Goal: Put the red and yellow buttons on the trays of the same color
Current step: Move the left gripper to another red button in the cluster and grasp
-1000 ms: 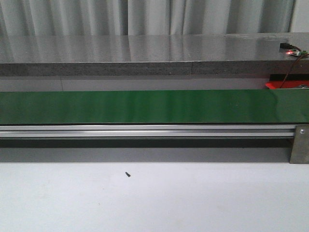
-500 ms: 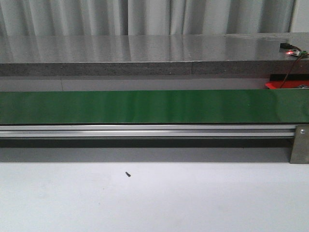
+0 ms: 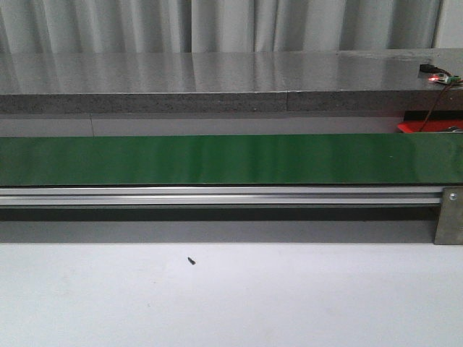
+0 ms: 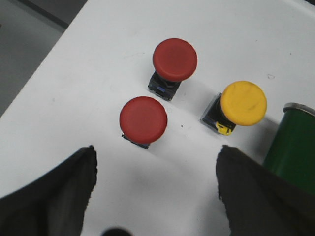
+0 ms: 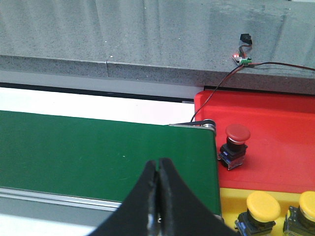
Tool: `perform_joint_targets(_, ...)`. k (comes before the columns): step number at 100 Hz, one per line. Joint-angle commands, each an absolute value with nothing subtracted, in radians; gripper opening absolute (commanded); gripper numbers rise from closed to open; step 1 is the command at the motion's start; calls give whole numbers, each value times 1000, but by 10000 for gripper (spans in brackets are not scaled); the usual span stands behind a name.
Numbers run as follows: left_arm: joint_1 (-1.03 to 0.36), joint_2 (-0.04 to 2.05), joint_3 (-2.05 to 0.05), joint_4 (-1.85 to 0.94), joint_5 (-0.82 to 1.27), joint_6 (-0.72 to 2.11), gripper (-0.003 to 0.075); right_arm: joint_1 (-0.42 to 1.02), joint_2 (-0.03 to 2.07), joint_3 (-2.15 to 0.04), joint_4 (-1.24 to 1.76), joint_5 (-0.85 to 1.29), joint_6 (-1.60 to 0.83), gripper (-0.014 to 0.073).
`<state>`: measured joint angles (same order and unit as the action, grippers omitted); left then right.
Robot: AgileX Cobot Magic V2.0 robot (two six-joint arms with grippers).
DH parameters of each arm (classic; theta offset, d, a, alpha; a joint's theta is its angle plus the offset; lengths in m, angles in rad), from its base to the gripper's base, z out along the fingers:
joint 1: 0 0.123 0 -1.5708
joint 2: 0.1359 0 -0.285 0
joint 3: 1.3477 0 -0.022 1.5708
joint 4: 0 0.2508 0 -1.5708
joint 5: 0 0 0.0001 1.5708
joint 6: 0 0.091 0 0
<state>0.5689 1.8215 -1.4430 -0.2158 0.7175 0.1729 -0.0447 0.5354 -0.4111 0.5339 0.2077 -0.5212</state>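
In the left wrist view two red buttons (image 4: 143,119) (image 4: 174,59) and a yellow button (image 4: 243,103) stand upright on the white table. My left gripper (image 4: 156,162) hovers open above them, nothing between its fingers. In the right wrist view my right gripper (image 5: 158,164) is shut and empty over the green belt (image 5: 98,152). Past the belt's end a red tray (image 5: 275,142) holds one red button (image 5: 237,132). A yellow tray (image 5: 231,196) beside it holds two yellow buttons (image 5: 262,205) (image 5: 307,204). In the front view only a corner of the red tray (image 3: 427,126) shows.
The green conveyor belt (image 3: 217,159) runs across the front view on an aluminium rail (image 3: 217,195). A grey stone ledge (image 3: 217,101) lies behind it, with a small circuit board and wire (image 3: 438,76) at the right. The belt's roller end (image 4: 290,142) stands by the yellow button.
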Motion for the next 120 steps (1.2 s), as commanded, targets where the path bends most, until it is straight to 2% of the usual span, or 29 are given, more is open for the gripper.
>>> perform_joint_targets(1, 572, 1805, -1472, -232, 656, 164, 502, -45, 536, -436, 546, 149, -527, -59)
perform_joint_targets(87, 585, 1995, -1478, -262, 431, 138, 497, -45, 536, -436, 546, 153, -527, -59)
perform_joint_targets(98, 585, 1995, -1478, -262, 416, 138, 447, -45, 536, -436, 546, 153, -527, -59)
perform_joint_targets(120, 585, 1995, -1478, -262, 402, 138, 289, -45, 536, -436, 546, 154, -527, -59)
